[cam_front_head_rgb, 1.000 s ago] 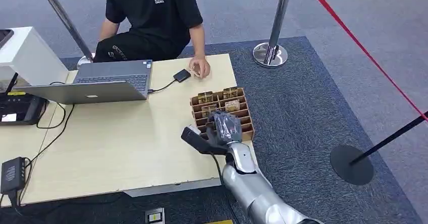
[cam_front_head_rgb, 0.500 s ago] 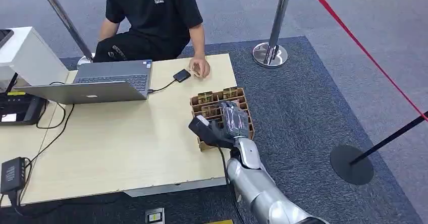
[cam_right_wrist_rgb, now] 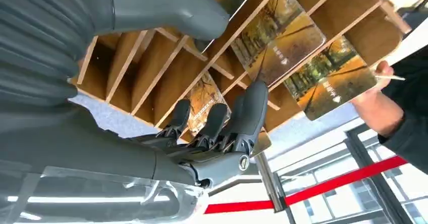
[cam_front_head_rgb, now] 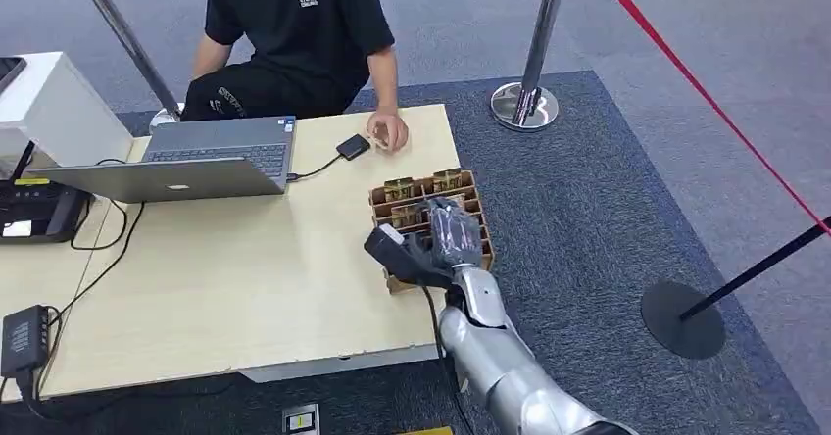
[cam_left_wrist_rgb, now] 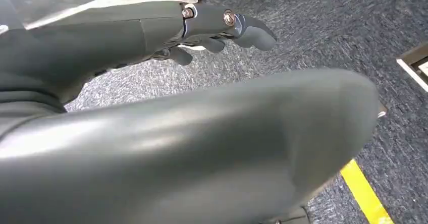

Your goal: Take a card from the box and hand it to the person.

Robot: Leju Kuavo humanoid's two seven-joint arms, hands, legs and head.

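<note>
Your right hand (cam_front_head_rgb: pixel 431 244) has moved only a little over the slotted wooden box (cam_front_head_rgb: pixel 474 215), and in the last half second it has barely shifted, so you are probably at the reach-in step. In the right wrist view its fingers (cam_right_wrist_rgb: pixel 246 117) are apart and dipping toward a card (cam_right_wrist_rgb: pixel 207 103) standing in a slot; you hold nothing yet. Whether a fingertip touches that card is hard to make out. More cards (cam_right_wrist_rgb: pixel 280 40) stand further along. The person's hand (cam_front_head_rgb: pixel 388 131) rests on the table (cam_front_head_rgb: pixel 245 278) beyond. Your left hand (cam_left_wrist_rgb: pixel 222 27) hangs above carpet, fingers loosely curled, empty.
</note>
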